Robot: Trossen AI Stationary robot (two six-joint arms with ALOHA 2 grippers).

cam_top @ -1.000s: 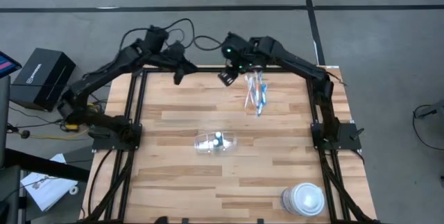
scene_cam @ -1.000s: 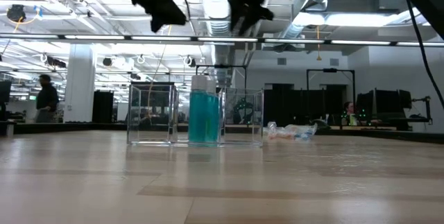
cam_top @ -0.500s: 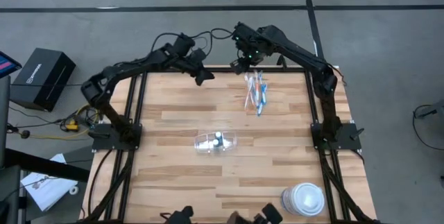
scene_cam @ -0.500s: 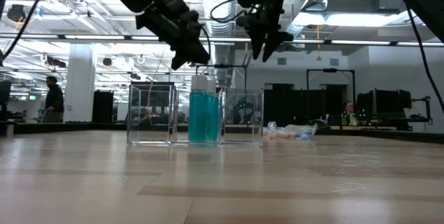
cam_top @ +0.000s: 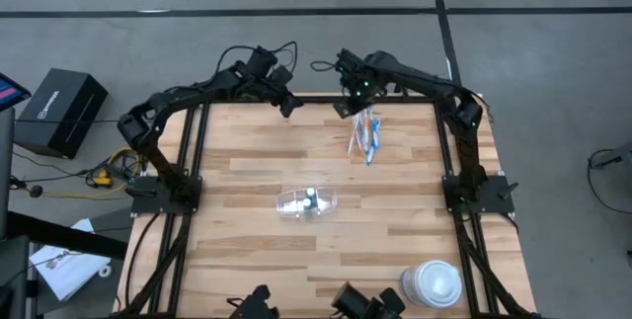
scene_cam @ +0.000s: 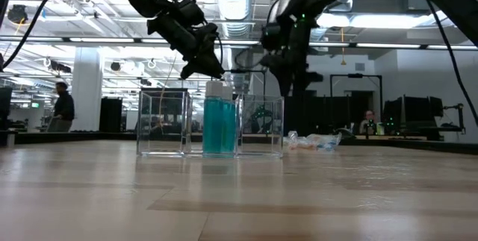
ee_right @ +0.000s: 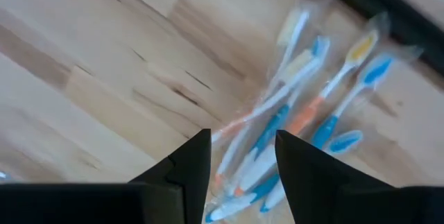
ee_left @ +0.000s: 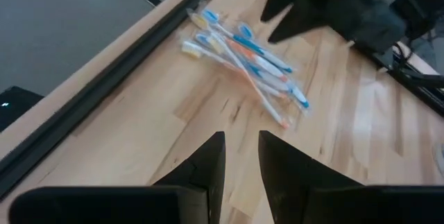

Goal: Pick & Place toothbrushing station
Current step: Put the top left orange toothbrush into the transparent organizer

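Several slim blue, white and orange toothbrushes (cam_top: 365, 133) lie in a loose bundle on the wooden table (cam_top: 247, 260) near its far edge; they also show in the left wrist view (ee_left: 243, 57) and the right wrist view (ee_right: 305, 113). A small clear holder with open compartments stands upright mid-table with blue-green bottles in its middle. My right gripper (cam_top: 347, 110) hovers open just left of the bundle's far end, above it. My left gripper (cam_top: 291, 108) hovers over the far edge further left, its fingers a narrow gap apart and empty.
A larger white round lidded container (cam_top: 432, 284) stands at the table's near right corner. Black frame rails (cam_top: 188, 161) run along the left, right and far edges. A black box (cam_top: 59, 110) sits on the floor off the left side. People show in the room behind.
My left gripper has gone toward the table's right along the far edge and come down. My right gripper has swung right toward the toothbrushes, then come down over the bundle's far end. The toothbrushes and the holder have stayed where they were.
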